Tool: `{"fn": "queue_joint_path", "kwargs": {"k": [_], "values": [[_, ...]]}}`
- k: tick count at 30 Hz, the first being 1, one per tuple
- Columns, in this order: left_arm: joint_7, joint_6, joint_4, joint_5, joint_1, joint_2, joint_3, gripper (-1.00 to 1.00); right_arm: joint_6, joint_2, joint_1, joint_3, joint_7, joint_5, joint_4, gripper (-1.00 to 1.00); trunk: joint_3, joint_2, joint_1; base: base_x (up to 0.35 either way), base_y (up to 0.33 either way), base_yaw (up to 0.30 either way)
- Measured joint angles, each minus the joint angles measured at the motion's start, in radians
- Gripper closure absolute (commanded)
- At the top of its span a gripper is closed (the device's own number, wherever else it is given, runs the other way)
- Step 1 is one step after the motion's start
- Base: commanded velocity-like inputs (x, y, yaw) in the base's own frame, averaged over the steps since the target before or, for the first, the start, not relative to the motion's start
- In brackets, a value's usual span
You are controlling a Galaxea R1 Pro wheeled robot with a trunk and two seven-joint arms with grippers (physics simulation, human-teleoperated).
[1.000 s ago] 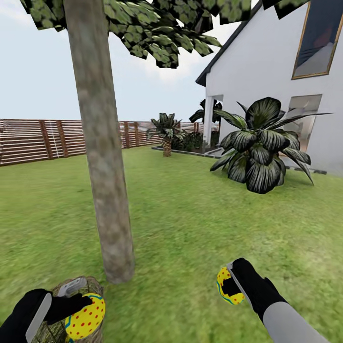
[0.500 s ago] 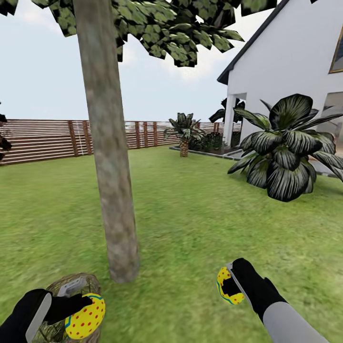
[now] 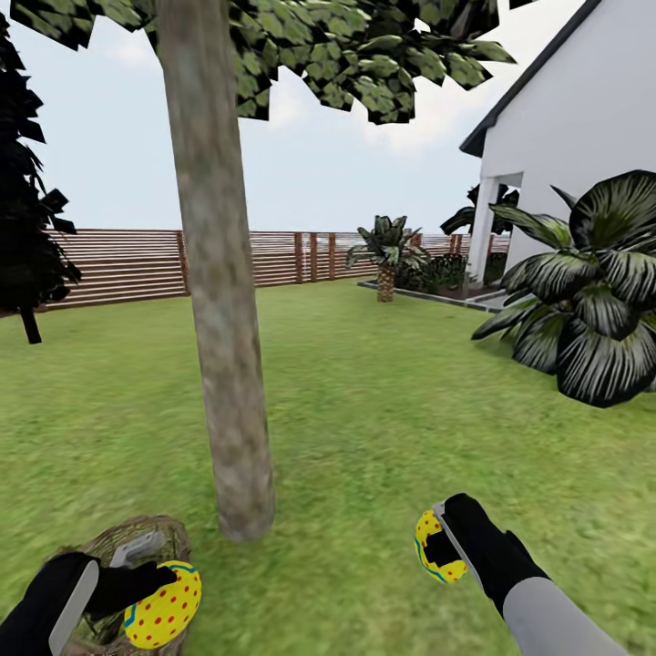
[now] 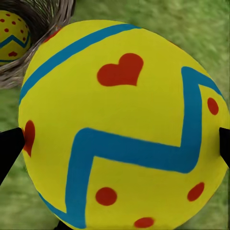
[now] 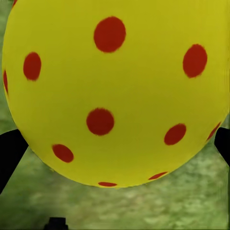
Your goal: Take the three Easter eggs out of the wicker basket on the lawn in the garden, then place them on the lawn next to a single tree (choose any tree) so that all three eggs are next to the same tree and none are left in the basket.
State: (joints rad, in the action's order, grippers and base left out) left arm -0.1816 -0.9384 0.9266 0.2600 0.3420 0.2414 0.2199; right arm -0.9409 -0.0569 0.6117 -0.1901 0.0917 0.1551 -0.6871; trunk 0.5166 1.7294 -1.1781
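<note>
Holding one egg in each gripper, we stand close before the tree (image 3: 219,346), and the step in hand is, as we judge, to put both eggs on the lawn (image 3: 383,401) at its foot.

At about 7 o'clock in the head view the left gripper (image 3: 146,583) has its fingers closed around an egg (image 3: 164,609), which hangs just over the rim of the wicker basket (image 3: 123,538). The left wrist view shows this egg (image 4: 124,124) between the two dark fingertips (image 4: 9,148), and a third egg (image 4: 12,31) lying inside the basket (image 4: 45,28). We should carry the left egg away from the basket toward the trunk base at about 6 o'clock, lower it until it touches the grass, and only then open the fingers, so that it does not roll.

At about 5 o'clock the right gripper (image 3: 442,547) is closed on the other egg (image 3: 433,547), above bare grass and near the trunk. The right wrist view shows that egg (image 5: 115,91) over the grass (image 5: 143,206). Here too a low, slow release is best.

The basket stands just beside the tree, so we must take care that no egg drops back into it; the third egg remains to be fetched.
</note>
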Motion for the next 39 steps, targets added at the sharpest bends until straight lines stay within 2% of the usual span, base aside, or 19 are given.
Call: {"fn": "queue_joint_path", "kwargs": {"k": [39], "values": [[0.0, 0.0, -0.021, 0.0, 0.0, 0.0, 0.001, 1.0, 0.0, 0.003, 0.0, -0.001, 0.0, 0.0, 0.0, 1.0, 0.0, 0.0, 0.0, 0.156, -0.323, 0.266]]}}
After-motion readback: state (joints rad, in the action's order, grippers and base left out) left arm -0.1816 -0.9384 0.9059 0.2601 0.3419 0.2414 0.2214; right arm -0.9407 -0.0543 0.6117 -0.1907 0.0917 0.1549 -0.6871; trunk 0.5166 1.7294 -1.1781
